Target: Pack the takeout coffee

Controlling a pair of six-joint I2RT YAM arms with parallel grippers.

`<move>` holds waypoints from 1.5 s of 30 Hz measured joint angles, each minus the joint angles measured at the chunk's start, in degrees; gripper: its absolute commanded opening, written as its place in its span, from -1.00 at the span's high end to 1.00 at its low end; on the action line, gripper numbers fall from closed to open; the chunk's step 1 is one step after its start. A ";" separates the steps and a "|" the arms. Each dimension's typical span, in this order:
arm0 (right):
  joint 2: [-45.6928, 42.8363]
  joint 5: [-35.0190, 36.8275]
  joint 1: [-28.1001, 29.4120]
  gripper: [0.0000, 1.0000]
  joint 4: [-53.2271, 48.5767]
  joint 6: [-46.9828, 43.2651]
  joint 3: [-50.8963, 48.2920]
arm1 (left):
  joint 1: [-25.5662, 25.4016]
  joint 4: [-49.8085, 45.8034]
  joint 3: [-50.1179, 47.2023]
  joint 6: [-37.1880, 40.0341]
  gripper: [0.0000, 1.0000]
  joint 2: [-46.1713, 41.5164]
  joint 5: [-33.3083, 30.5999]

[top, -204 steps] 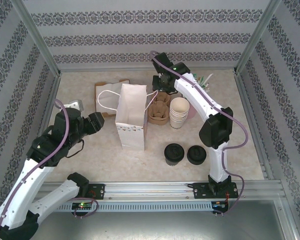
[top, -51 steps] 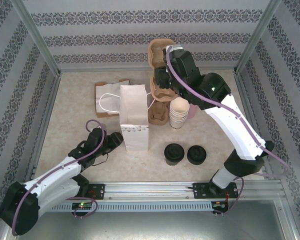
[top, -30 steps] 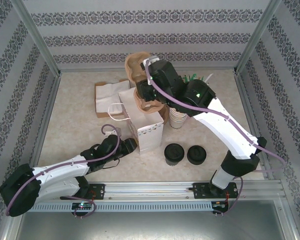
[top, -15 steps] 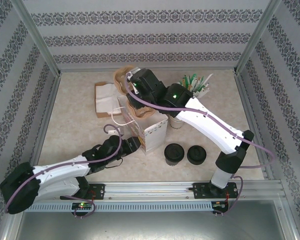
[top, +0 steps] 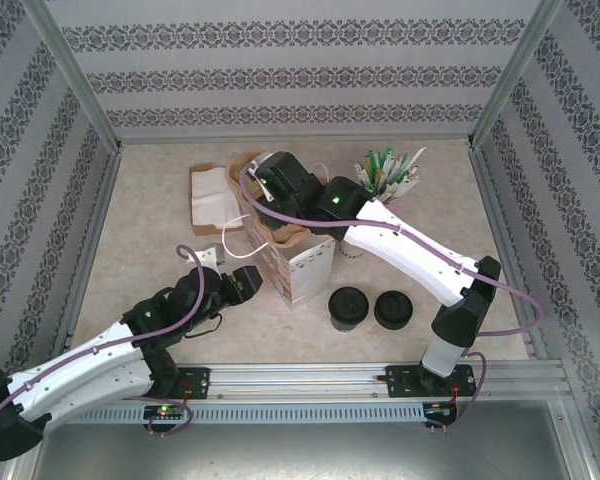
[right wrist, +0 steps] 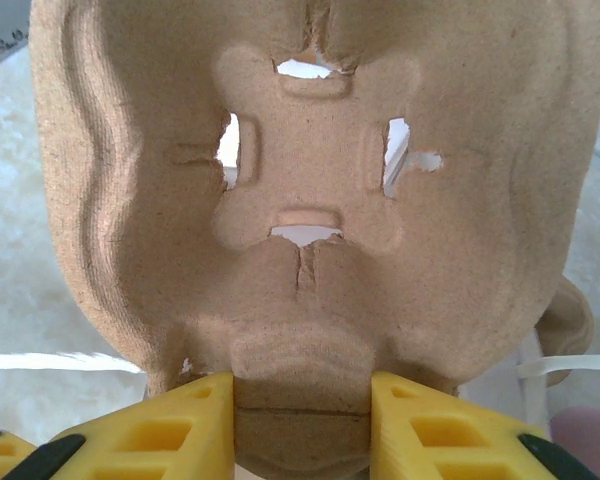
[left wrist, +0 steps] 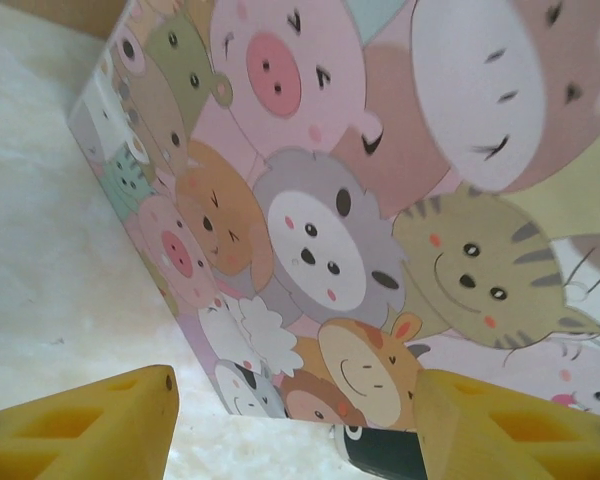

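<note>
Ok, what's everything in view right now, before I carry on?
paper bag: one, white, cartoon animals on one side, mid-table
cup carrier: one, brown pulp, over the bag's mouth
takeout coffee: one, black lid, right of the bag
lid stack: one, black, beside the coffee
cream cups: one stack, partly hidden under the right arm
napkins: count unclear, white, in a brown box, far left
stirrers: a bunch, green and white, far side
left gripper: open, beside the bag
right gripper: shut on the cup carrier
</note>
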 measured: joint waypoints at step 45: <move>-7.96 -2.43 -1.88 0.34 7.10 3.76 -13.31 | 20.28 -25.59 29.73 19.30 -0.46 10.25 -2.80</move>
